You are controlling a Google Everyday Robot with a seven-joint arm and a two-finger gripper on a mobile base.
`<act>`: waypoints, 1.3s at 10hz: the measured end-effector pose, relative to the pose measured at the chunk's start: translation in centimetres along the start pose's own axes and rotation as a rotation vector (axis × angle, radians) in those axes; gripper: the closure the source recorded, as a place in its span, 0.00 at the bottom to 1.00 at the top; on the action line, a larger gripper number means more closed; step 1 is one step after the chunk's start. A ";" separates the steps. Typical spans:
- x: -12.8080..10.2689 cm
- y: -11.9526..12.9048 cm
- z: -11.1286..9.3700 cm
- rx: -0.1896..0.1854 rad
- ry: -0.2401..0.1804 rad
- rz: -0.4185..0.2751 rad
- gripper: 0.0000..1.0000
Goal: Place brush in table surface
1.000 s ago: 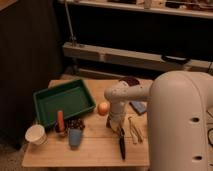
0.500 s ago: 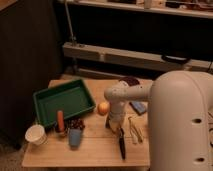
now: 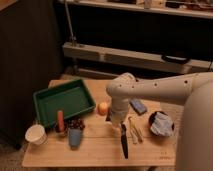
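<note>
One brush (image 3: 123, 141), slim, stiff, likely light, best held mid-handle; upper end clamped in shut gripper (image 3: 118, 121), low over table (image 3: 100, 147).

No legible text, label, brand, number or sign on anything in view.

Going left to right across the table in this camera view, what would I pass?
White cup → green tray → blue cup → orange ball → brush hanging from the shut gripper → wooden utensils → dark bowl.
</note>
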 end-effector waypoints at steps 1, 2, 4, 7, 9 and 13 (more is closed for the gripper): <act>0.5 0.2 -1.8 0.005 -0.018 -0.003 1.00; 1.1 0.8 -4.8 0.013 -0.053 -0.016 1.00; 2.4 1.2 -8.2 0.018 -0.100 -0.029 1.00; 3.8 1.9 -10.9 0.034 -0.159 -0.054 1.00; 4.0 2.0 -11.2 0.027 -0.187 -0.063 1.00; 3.2 2.0 -10.0 0.005 -0.206 -0.046 1.00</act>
